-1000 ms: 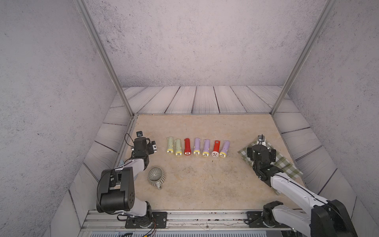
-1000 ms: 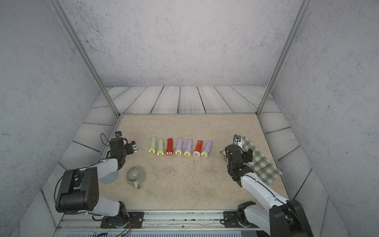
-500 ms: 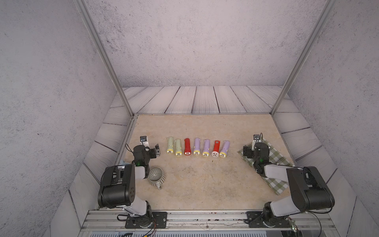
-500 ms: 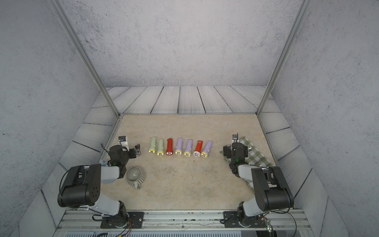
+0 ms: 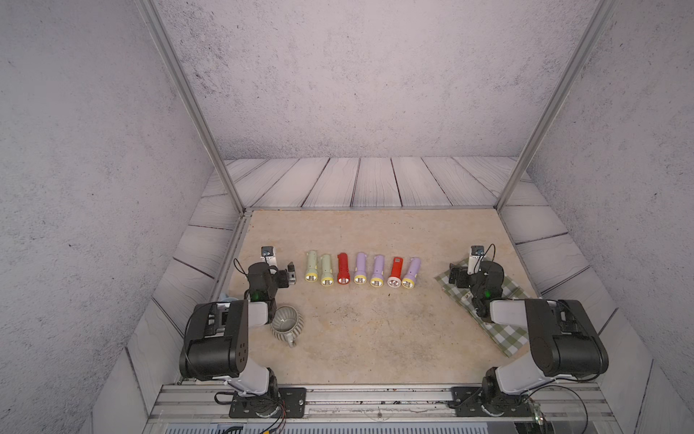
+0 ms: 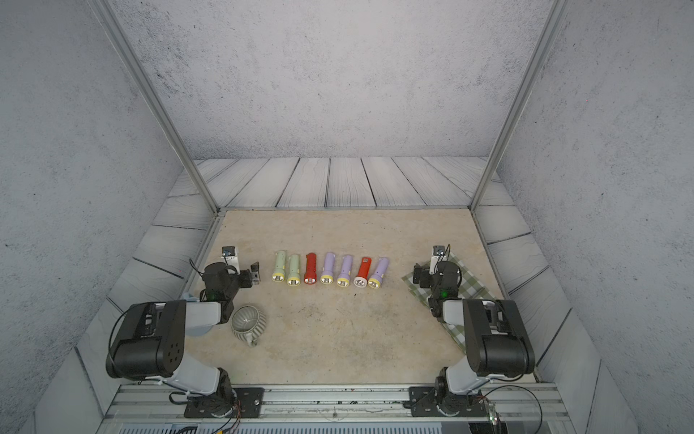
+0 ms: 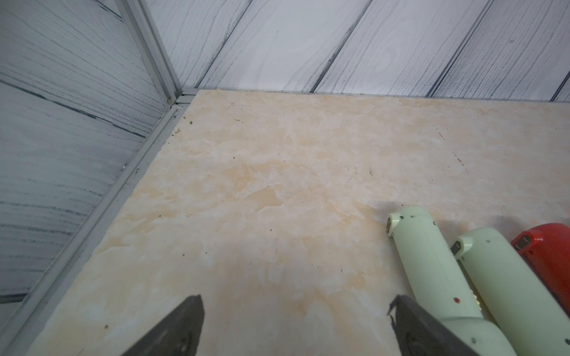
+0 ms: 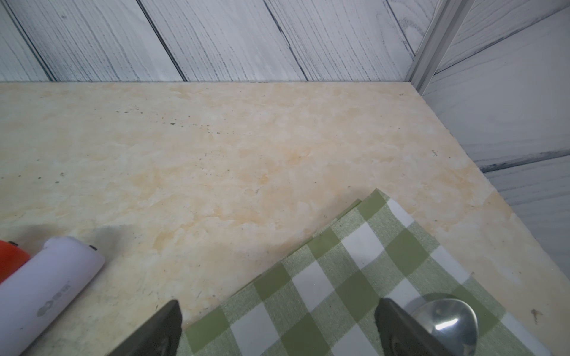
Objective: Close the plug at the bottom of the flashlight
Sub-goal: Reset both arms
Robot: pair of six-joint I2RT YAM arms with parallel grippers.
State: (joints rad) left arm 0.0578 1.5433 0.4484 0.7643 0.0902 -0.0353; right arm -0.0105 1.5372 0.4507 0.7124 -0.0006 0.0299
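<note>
Several flashlights lie side by side in a row in both top views: two pale green (image 5: 311, 266) (image 5: 326, 270), a red one (image 5: 342, 268), two lilac (image 5: 360, 268) (image 5: 377, 270), an orange-red one (image 5: 394, 271) and a last lilac one (image 5: 411, 272). Their lens ends face the front. The orange-red one shows a grey patch at its far end. I cannot tell which plug is open. My left gripper (image 5: 291, 272) (image 7: 296, 308) stands open and empty just left of the green flashlight (image 7: 431, 277). My right gripper (image 5: 455, 274) (image 8: 279, 305) hangs open and empty over the cloth, right of the lilac flashlight (image 8: 46, 283).
A grey ribbed cup (image 5: 287, 325) stands by the left arm. A green checked cloth (image 5: 514, 334) (image 8: 354, 277) lies at the right with a metal spoon (image 8: 447, 320) on it. Grey plank walls and metal posts close in the beige table (image 5: 356, 338).
Both arms have folded back at the elbows. The grippers stay low near either end of the row, still open. The flashlights have not moved.
</note>
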